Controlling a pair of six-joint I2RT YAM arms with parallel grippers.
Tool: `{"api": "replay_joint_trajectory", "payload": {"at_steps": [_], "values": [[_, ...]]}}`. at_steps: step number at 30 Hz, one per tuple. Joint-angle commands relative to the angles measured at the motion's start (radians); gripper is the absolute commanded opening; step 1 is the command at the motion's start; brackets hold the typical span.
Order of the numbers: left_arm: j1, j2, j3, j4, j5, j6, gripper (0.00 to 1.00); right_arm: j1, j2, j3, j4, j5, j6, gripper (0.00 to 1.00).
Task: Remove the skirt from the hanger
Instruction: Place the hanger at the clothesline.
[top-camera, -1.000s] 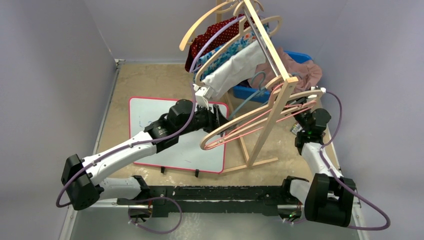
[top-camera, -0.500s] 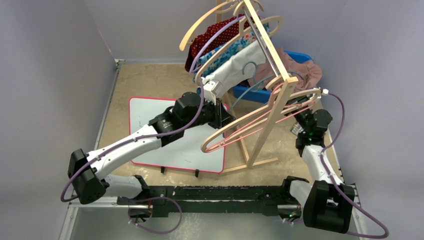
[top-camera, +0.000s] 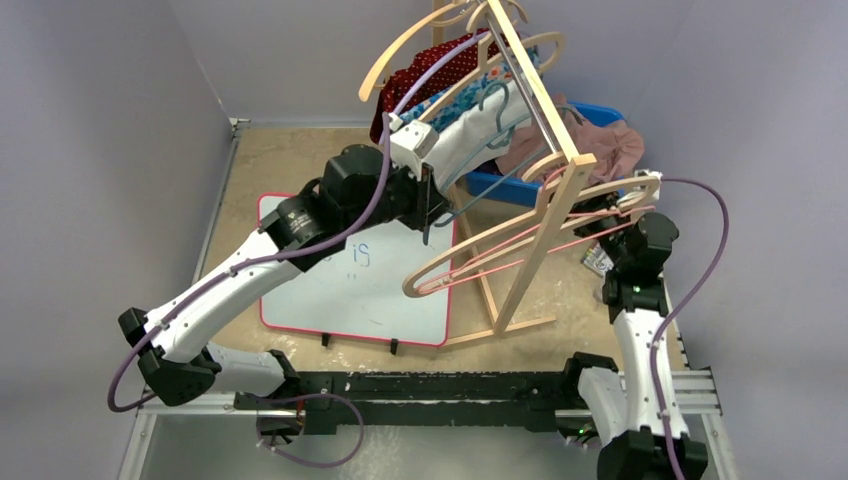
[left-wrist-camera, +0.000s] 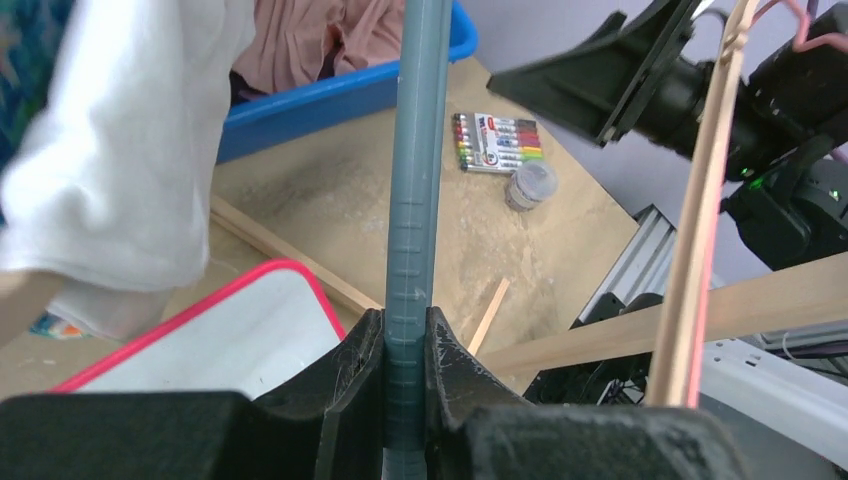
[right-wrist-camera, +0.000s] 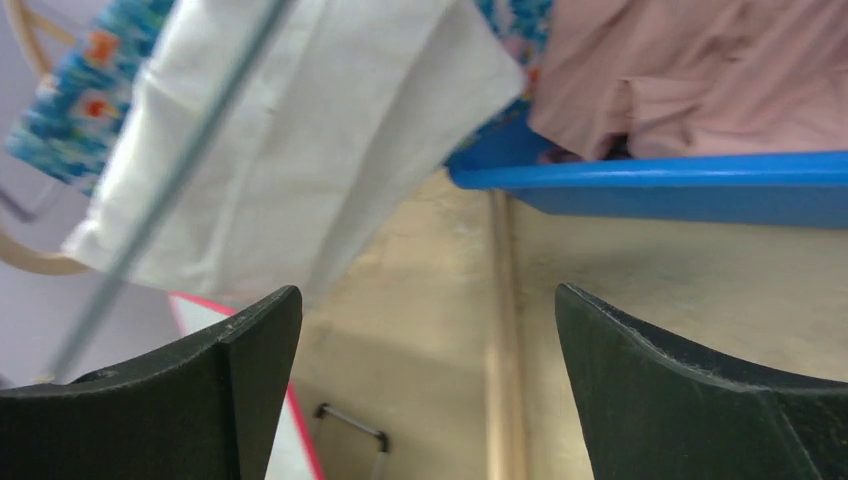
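Left gripper (left-wrist-camera: 405, 340): my jaws are clamped on the straight grey-blue bar of the hanger (left-wrist-camera: 415, 200), which runs up out of the fingers.
Why that hold: pinching the bare bar, clear of the cloth, lets me steer the hanger without bunching any fabric in the jaws.
Other garment: the white cloth hangs high at the wooden rack (top-camera: 545, 215), just beside my left wrist and over the far edge of the whiteboard (top-camera: 330, 290). In my left wrist view it hangs to the left of the bar, apart from the stretch I grip.
Attachment: the skirt is no longer on the hanger.
Right gripper (right-wrist-camera: 425, 292): the fingers stand wide apart with nothing between them, facing the white cloth's lower edge and the blue bin (right-wrist-camera: 700, 185).
Why it waits there: I judge it is free, with the skirt already off the hanger.
Step in hand: handling the bare hanger; the skirt looks already off.
Bin: it sits behind the rack with a pink garment (right-wrist-camera: 700, 70), most likely the skirt, in it.
Risk: the other wooden hangers crowd close, so a hard pull could snag or tilt the rack.
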Motion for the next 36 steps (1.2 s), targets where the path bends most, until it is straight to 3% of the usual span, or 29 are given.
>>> {"api": "replay_joint_trajectory", "payload": {"at_steps": [1, 5, 15, 19, 24, 29, 36], "values": [[0.002, 0.058, 0.223, -0.147, 0.052, 0.093, 0.0, 0.0, -0.106, 0.066, -0.267, 0.167, -0.302, 0.97], [0.002, 0.09, 0.301, -0.211, 0.085, 0.123, 0.0, 0.0, -0.112, 0.082, -0.337, 0.263, -0.343, 0.99], [0.003, 0.091, 0.357, -0.191, 0.175, 0.206, 0.0, -0.001, -0.041, 0.04, -0.335, 0.255, -0.361, 0.99], [0.002, 0.097, 0.383, -0.189, 0.239, 0.26, 0.0, -0.002, -0.011, 0.047, -0.367, 0.322, -0.383, 0.99], [0.002, 0.104, 0.396, -0.18, 0.276, 0.298, 0.0, -0.043, 0.057, 0.162, -0.451, 0.434, -0.415, 0.99], [0.002, 0.131, 0.415, -0.168, 0.35, 0.304, 0.0, -0.21, 0.11, 0.252, -0.471, 0.341, -0.423, 0.99], [0.002, 0.2, 0.508, -0.185, 0.323, 0.226, 0.0, -0.226, 0.122, 0.422, -0.522, 0.436, -0.461, 0.99]]}}
